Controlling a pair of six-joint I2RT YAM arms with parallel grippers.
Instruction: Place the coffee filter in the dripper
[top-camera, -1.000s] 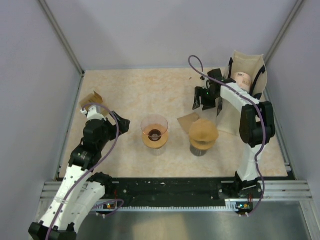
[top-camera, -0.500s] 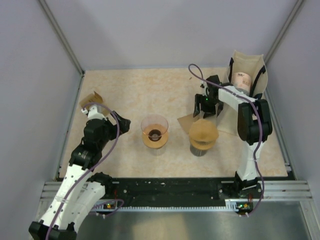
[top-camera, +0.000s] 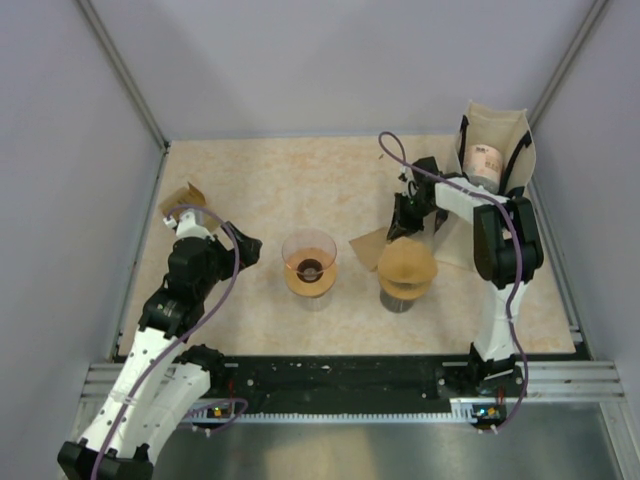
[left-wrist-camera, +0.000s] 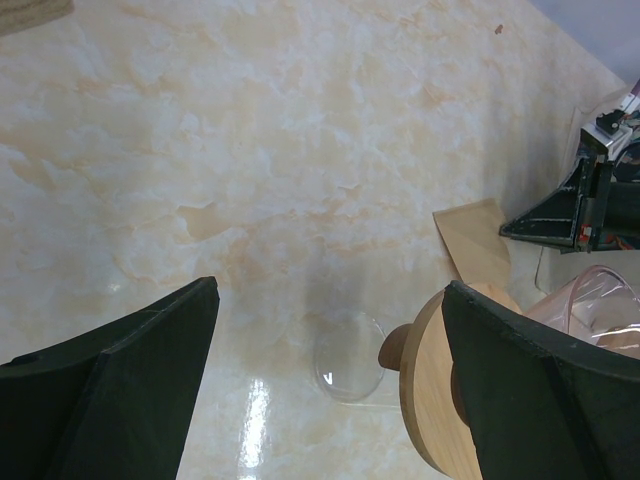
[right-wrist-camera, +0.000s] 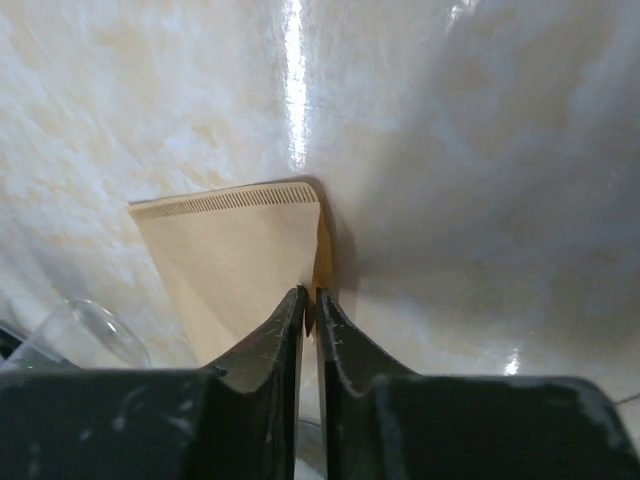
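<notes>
The dripper (top-camera: 309, 262), a clear glass cone with a wooden collar, stands at the table's middle; the left wrist view shows its collar and knob (left-wrist-camera: 425, 375). A tan paper coffee filter (top-camera: 370, 243) lies flat on the table just right of it. My right gripper (top-camera: 405, 222) is down at the filter's right edge. In the right wrist view its fingers (right-wrist-camera: 309, 298) are pinched together on the edge of the coffee filter (right-wrist-camera: 235, 250). My left gripper (top-camera: 215, 236) hovers left of the dripper, wide open and holding nothing (left-wrist-camera: 328, 290).
A glass stand topped with a brown cone (top-camera: 406, 265) sits right beside the filter. A beige bag (top-camera: 497, 125) holding a can stands at the back right. A small cardboard piece (top-camera: 180, 198) lies at the left edge.
My right gripper came down and towards the filter, then closed from half open onto its edge. The left arm stayed still.
</notes>
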